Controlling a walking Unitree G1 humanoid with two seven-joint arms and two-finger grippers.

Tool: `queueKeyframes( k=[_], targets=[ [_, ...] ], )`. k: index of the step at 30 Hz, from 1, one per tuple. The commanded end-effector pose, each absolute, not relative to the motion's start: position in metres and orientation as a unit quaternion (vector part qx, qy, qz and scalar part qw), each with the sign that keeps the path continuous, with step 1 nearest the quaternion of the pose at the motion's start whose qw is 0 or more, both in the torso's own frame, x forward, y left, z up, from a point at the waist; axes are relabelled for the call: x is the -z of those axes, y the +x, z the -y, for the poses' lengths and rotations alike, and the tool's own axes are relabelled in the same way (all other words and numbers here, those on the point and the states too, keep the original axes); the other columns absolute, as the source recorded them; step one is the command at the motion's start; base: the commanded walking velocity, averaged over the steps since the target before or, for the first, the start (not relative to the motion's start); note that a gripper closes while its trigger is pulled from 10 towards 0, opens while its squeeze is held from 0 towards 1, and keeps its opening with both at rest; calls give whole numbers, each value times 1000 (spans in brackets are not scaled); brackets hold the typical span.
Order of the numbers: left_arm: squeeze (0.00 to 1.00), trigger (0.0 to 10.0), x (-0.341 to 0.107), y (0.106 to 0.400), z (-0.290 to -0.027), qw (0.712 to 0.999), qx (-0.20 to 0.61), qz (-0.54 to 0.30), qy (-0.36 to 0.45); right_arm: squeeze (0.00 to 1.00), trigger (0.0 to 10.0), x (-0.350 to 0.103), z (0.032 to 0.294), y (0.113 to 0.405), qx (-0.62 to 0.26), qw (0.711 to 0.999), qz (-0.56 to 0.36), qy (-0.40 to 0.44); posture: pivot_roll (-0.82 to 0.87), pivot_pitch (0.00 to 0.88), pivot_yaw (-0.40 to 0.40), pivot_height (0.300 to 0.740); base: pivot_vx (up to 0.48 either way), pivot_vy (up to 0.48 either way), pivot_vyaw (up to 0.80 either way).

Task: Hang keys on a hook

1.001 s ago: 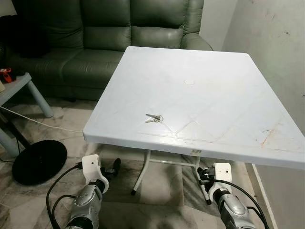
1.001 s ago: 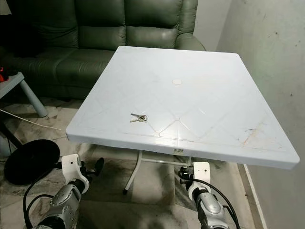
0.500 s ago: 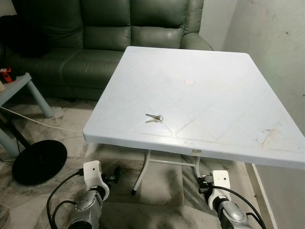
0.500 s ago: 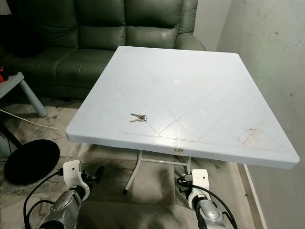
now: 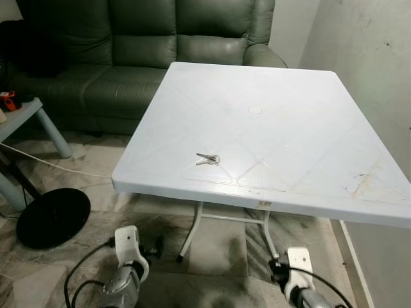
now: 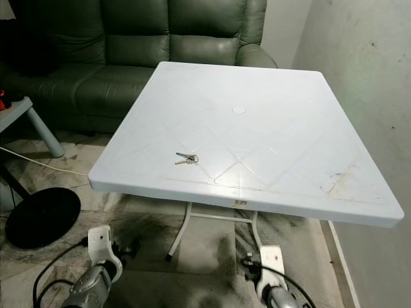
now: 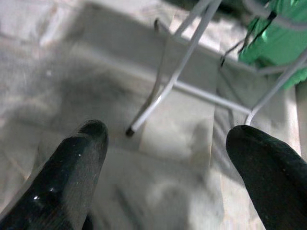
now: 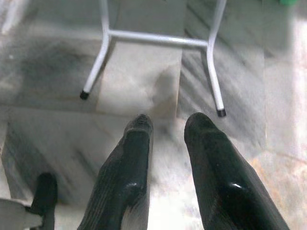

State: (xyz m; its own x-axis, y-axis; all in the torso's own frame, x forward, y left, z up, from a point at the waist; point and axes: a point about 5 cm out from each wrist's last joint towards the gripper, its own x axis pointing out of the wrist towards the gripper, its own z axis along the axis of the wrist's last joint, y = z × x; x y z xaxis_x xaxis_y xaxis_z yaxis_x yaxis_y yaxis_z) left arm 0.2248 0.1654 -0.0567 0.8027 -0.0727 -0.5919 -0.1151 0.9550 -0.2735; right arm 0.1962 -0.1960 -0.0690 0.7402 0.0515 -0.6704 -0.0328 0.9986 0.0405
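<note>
Keys (image 5: pixel 207 159) lie on the white table (image 5: pixel 308 147), near its front edge.

Both arms hang low in front of that table, above the floor. The left gripper (image 7: pixel 168 158) has its fingers spread wide and holds nothing. The right gripper (image 8: pixel 168 124) has only a small gap between its fingers and holds nothing.

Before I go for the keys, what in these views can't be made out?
- Keys on the white table: too small in the eye views to count them or see the ring's opening.
- Red object on the side table: cut off by the left eye view's edge, so unidentifiable.
- Green object: blurred in the left wrist view, partly behind the table legs.
- Right gripper: narrow gap between its fingers.
</note>
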Motion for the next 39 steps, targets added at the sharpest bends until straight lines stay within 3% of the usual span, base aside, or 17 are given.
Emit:
queueKeyframes(
  k=[1,16,35,36,39],
  targets=[
    [0,10000,61,219,-164,933,-12,-329,-148,0,10000,72,200,192,-13,928,-373,14,-6,0,-23,740,0,0,0],
    [0,10000,81,188,-168,906,-18,-403,-124,0,10000,91,197,160,4,892,-452,10,-6,0,-16,740,0,0,0],
    [0,10000,85,182,-162,901,14,-427,-79,0,10000,93,186,159,-41,884,-466,-14,-13,0,-11,740,0,0,0],
    [0,10000,85,182,-162,900,14,-428,-78,1000,10000,93,185,159,-42,884,-465,-7,-13,0,-10,740,0,0,0],
    [0,10000,85,181,-163,900,15,-429,-76,1000,10000,93,184,159,-43,886,-463,-2,-11,0,-10,740,0,0,0]
  ],
)
